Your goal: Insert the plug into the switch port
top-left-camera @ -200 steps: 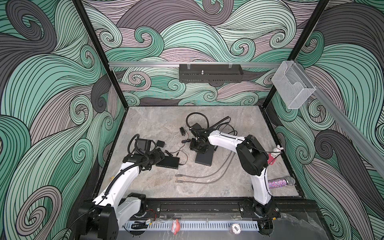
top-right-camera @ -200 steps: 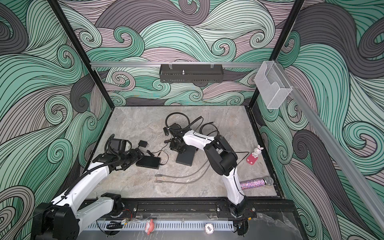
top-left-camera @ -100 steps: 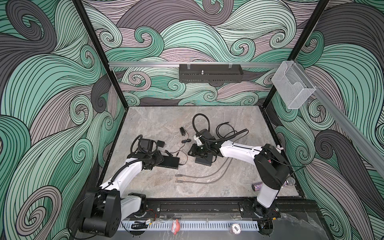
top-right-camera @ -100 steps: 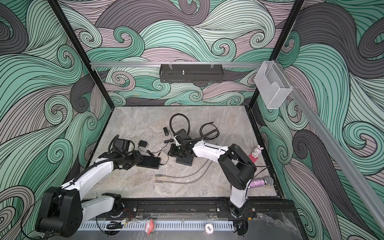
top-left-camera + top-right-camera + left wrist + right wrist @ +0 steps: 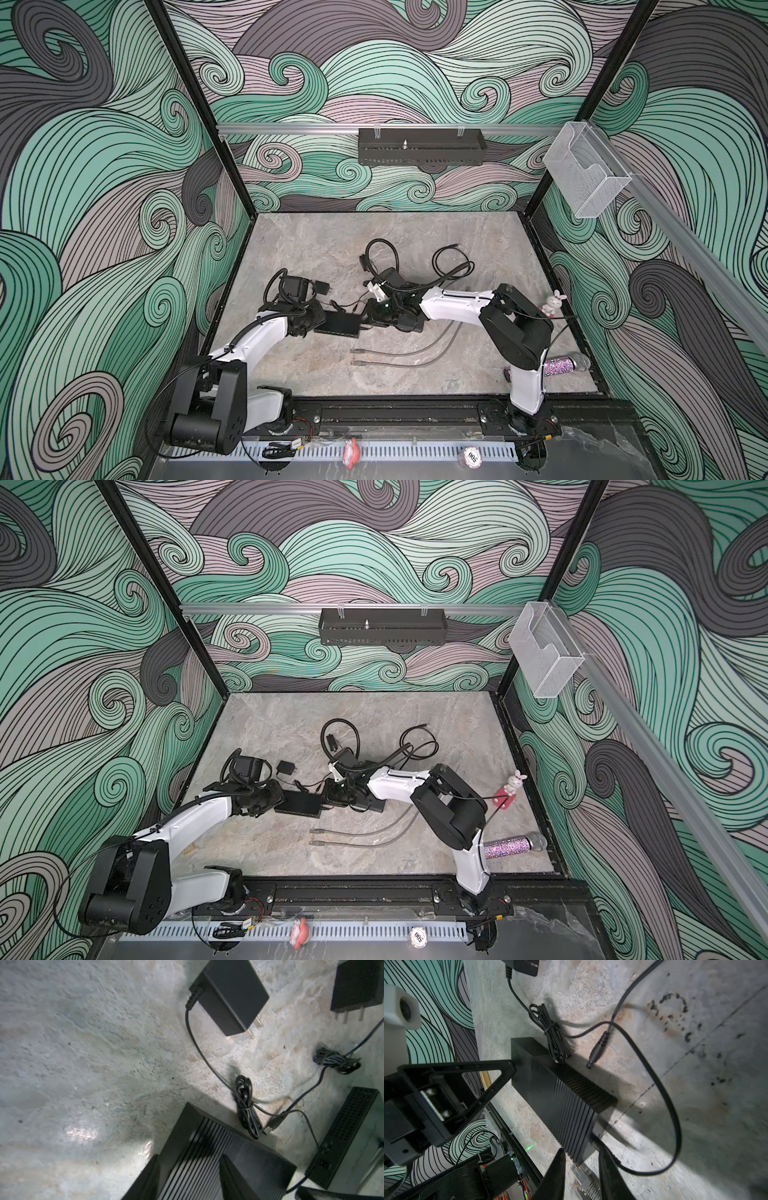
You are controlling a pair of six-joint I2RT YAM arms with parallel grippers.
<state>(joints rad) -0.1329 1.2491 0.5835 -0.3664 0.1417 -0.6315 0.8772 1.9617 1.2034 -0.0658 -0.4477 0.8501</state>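
Note:
The switch point(image 5: 337, 325) point(image 5: 298, 805) is a flat black ribbed box lying on the stone floor. My left gripper point(image 5: 319, 326) point(image 5: 189, 1156) straddles its left end. One finger point(image 5: 149, 1178) stands beside its side wall, the other over its ribbed top, with a gap showing. My right gripper point(image 5: 367, 322) point(image 5: 581, 1147) is at the switch's point(image 5: 560, 1095) other end, jaws apart, floor showing between them. The plug point(image 5: 593, 1138) on a thin black cable lies along one right finger and meets the switch's end face. I cannot tell whether it sits in a port.
A second barrel plug point(image 5: 597, 1049) lies loose beside the switch. Two black adapters point(image 5: 230, 995) point(image 5: 357, 982) with bundled cords lie beyond it. A second black box point(image 5: 349, 1136) sits under my right wrist. Two grey cables point(image 5: 399, 353), a glitter microphone point(image 5: 565, 363) and a rabbit figure point(image 5: 552, 303) lie front right.
My right gripper has come forward and left to the switch's right end, its elbow swinging out to the right. The left jaws have narrowed around the switch's left end.

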